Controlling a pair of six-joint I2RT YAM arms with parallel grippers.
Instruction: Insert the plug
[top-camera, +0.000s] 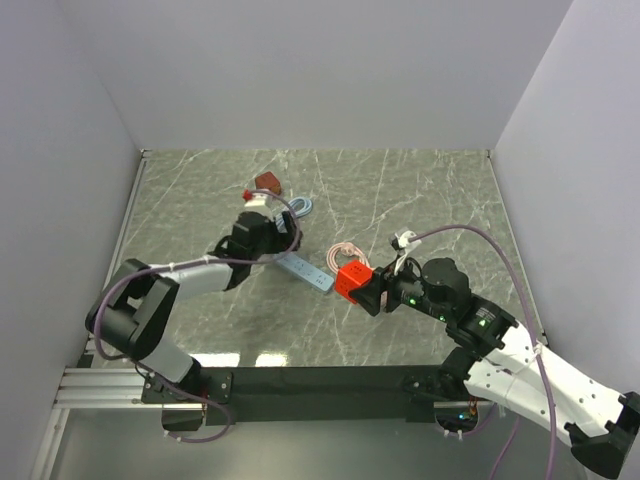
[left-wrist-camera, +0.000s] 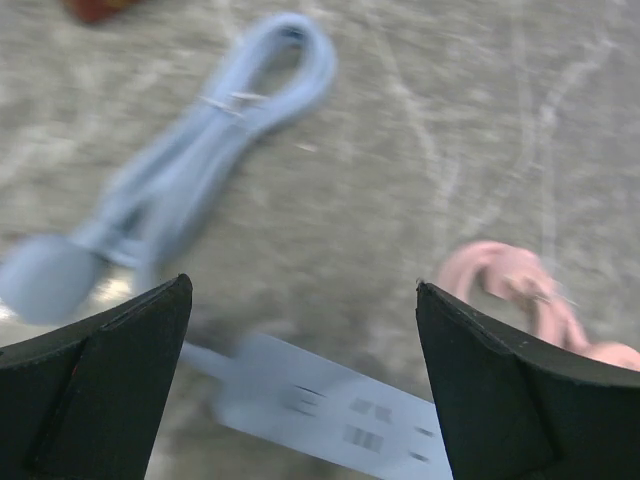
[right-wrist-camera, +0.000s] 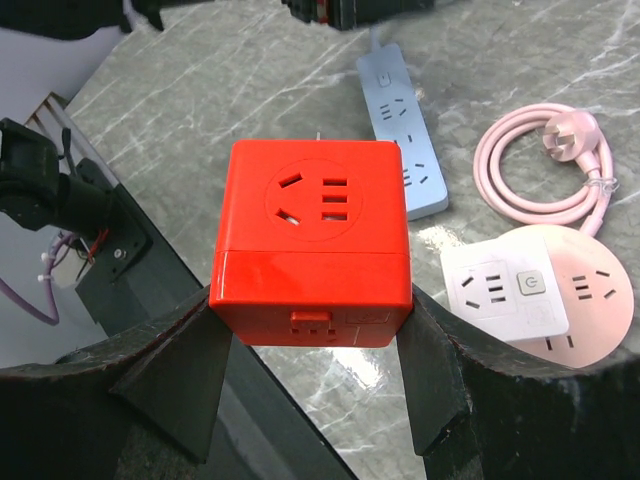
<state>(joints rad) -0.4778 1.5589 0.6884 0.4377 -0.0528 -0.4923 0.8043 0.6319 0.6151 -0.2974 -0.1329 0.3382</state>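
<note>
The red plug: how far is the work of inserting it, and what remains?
Done: the red plug is picked up, clamped between the right jaws and off the table. In hand: it hangs by one end of the light blue power strip. Left: it sits in no socket yet and must be pressed in. The left jaws stand open over the strip, holding nothing.

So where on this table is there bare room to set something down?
Bare: the table's far right corner, past the pink cord, and the near edge below the power strip. Crowded: the centre, where plug, cord, strip and blue cable cluster.
</note>
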